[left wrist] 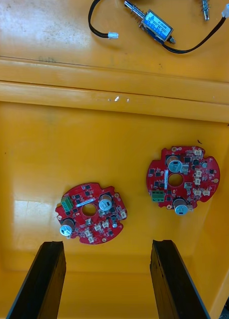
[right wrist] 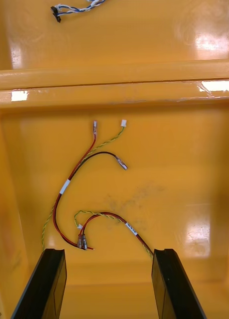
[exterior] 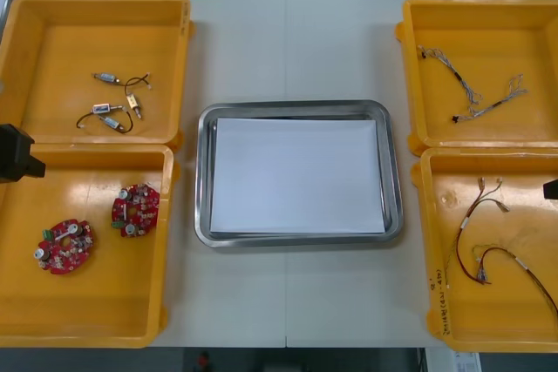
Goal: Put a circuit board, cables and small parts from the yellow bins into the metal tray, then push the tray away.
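The metal tray (exterior: 296,109), white inside, lies at the table's middle with nothing in it. Two round red circuit boards (exterior: 135,209) (exterior: 64,246) rest in the near left yellow bin (exterior: 87,324). My left gripper (left wrist: 107,279) hangs open above them, one board (left wrist: 90,213) just beyond its fingers and the other (left wrist: 183,180) farther off. Red and yellow cables (right wrist: 89,199) lie in the near right bin (exterior: 488,337), under my open right gripper (right wrist: 109,284). Neither gripper holds anything.
The far left bin (exterior: 96,6) holds small metal parts (exterior: 118,102) with black cables (left wrist: 156,26). Twisted blue and white cables (exterior: 484,93) lie in the far right bin (exterior: 479,10). The left arm (exterior: 13,154) and the right arm (exterior: 551,189) sit at the table's sides.
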Robot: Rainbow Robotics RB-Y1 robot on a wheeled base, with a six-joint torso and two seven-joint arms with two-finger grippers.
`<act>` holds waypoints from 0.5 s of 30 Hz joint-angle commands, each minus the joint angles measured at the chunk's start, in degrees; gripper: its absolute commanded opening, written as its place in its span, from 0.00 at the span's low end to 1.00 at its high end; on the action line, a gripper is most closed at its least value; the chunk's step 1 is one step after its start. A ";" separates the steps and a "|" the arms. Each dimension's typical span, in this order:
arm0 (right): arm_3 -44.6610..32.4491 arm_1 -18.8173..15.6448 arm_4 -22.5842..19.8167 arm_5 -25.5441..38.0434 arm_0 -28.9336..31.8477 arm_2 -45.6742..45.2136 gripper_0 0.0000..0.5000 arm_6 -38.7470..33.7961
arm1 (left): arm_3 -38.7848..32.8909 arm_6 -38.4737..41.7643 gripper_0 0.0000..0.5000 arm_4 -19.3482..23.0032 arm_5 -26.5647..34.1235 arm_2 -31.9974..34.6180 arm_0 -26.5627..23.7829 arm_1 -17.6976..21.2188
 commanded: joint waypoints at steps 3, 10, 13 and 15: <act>-0.46 -2.02 -0.23 0.16 0.90 -0.73 1.00 1.41 | -1.46 -7.09 1.00 -0.37 0.38 1.55 0.72 2.50; -0.46 -2.02 -0.23 0.16 0.90 -0.73 1.00 1.41 | -1.46 -7.09 1.00 -0.37 0.38 1.55 0.72 2.50; -0.46 -2.02 -0.23 0.16 0.90 -0.73 1.00 1.41 | -1.46 -7.09 1.00 -0.37 0.38 1.55 0.72 2.50; -0.46 -2.02 -0.23 0.16 0.90 -0.73 1.00 1.41 | -1.46 -7.09 1.00 -0.37 0.38 1.55 0.72 2.50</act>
